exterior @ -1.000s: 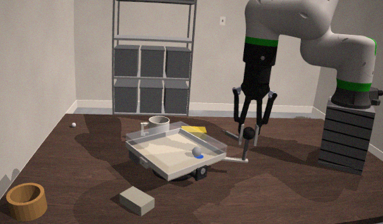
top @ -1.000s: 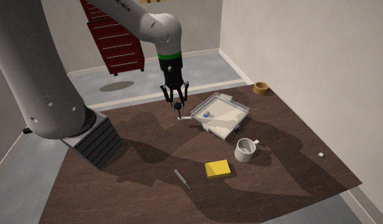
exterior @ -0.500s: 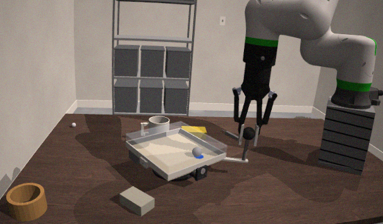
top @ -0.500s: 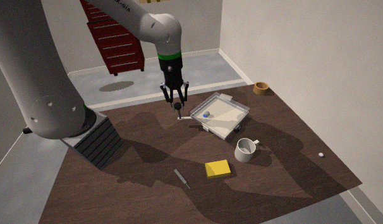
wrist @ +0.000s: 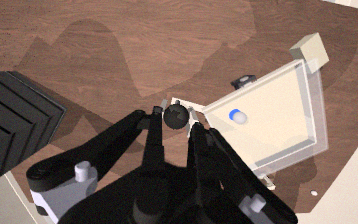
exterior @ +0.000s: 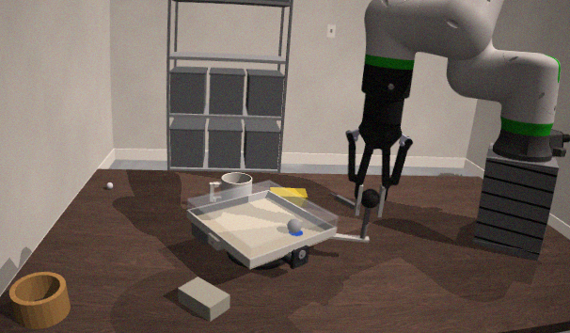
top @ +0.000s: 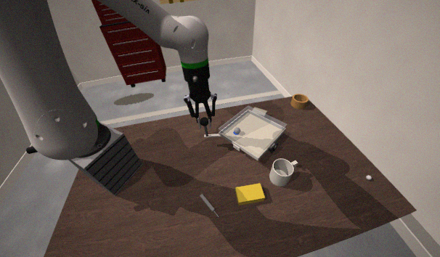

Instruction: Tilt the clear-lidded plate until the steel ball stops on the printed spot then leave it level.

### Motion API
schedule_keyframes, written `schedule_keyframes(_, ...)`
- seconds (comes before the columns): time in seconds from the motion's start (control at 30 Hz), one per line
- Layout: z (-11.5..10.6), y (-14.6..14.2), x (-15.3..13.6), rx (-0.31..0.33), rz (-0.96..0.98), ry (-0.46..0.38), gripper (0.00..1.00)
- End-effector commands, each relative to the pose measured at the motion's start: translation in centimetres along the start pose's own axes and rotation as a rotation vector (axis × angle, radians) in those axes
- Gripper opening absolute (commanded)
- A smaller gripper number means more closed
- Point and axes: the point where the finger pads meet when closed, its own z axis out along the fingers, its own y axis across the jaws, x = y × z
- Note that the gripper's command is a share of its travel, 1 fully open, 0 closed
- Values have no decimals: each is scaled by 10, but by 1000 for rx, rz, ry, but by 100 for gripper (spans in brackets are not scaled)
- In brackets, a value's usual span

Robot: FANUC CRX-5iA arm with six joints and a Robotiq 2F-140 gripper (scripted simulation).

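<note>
Partial lettering on arm [top: 137, 9], unreadable

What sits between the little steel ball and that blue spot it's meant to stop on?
Nothing visible. The steel ball already rests at the edge of the blue spot inside the lidded plate, while the gripper is shut on the black knob.

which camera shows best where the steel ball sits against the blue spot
Exterior: the ball shows side-on, resting on the spot with blue at its foot. Top view shows the ball small, over blue. Wrist view shows it from above, overlapping the blue.
</note>
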Motion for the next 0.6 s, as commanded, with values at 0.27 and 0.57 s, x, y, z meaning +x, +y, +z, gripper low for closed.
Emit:
schedule_keyframes(0.27,-3,1,0,0,0,0,10)
schedule_keyframes(0.57,-4,1,0,0,0,0,10)
